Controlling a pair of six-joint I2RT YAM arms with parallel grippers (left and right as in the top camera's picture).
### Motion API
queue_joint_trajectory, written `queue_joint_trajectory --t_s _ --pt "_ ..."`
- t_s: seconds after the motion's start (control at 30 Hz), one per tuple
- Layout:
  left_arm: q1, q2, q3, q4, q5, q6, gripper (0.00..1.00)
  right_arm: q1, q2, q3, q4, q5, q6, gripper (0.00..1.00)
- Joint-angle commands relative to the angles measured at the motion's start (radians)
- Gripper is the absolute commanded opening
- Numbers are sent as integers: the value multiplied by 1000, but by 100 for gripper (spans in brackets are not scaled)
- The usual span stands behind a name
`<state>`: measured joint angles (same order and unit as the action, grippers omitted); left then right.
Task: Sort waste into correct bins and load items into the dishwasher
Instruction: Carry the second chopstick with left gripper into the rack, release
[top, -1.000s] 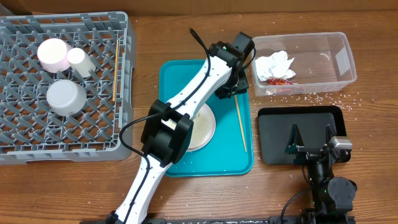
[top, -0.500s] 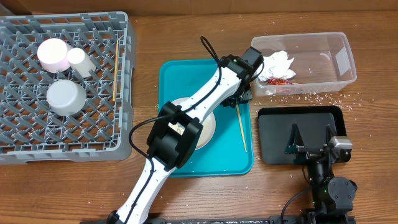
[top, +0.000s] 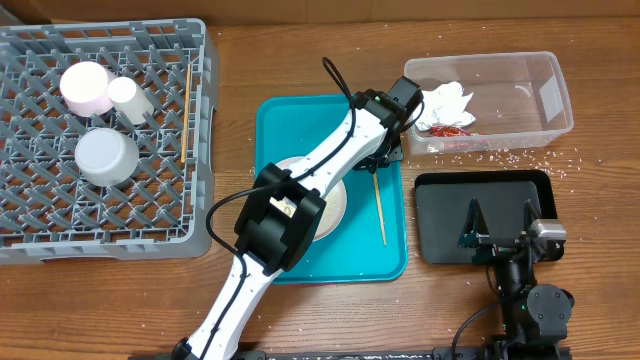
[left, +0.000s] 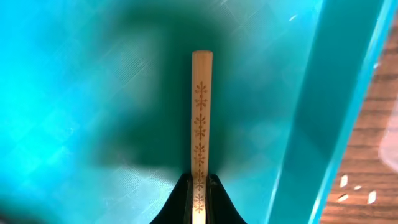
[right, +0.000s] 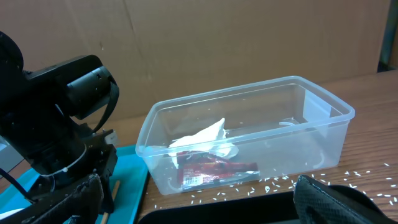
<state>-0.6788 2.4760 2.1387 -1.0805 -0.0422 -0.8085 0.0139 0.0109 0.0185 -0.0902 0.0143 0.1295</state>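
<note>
The left end effector is pinched narrow on one end of a thin wooden chopstick with a stamped flower pattern, jaws closed on both its sides. The stick lies on the flat teal plastic tray, near its right rim, running lengthwise toward the front edge. A large round white plate sits mid-tray just left of the stick, partly hidden under the left arm, with crumbs on it. The right end effector is spread wide, holding nothing, well above the shallow black rectangular tray at the right front of the wooden counter. The clear rectangular plastic tub stands behind the black tray, with a crumpled white paper napkin and a small red wrapper at its left end. Loose whitish rice grains are scattered on the counter around the tub. The large square grey plastic dish rack at far left holds a pinkish-white bowl, a small white cup just beside it, and a white bowl in front of them. A second wooden chopstick lies along the rack's right side.
</note>
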Motion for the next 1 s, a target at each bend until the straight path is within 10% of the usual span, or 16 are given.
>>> queue_joint_trajectory --t_s 0.0,0.53,0.97 --pt "34 18 103 -76 -20 83 4 4 -8 -11 6 -2 -7 100" --pt "421 14 910 -609 -146 657 4 4 -8 -11 6 -2 -7 100" --pt "762 10 810 -522 39 911 4 4 -8 -11 6 -2 -7 100"
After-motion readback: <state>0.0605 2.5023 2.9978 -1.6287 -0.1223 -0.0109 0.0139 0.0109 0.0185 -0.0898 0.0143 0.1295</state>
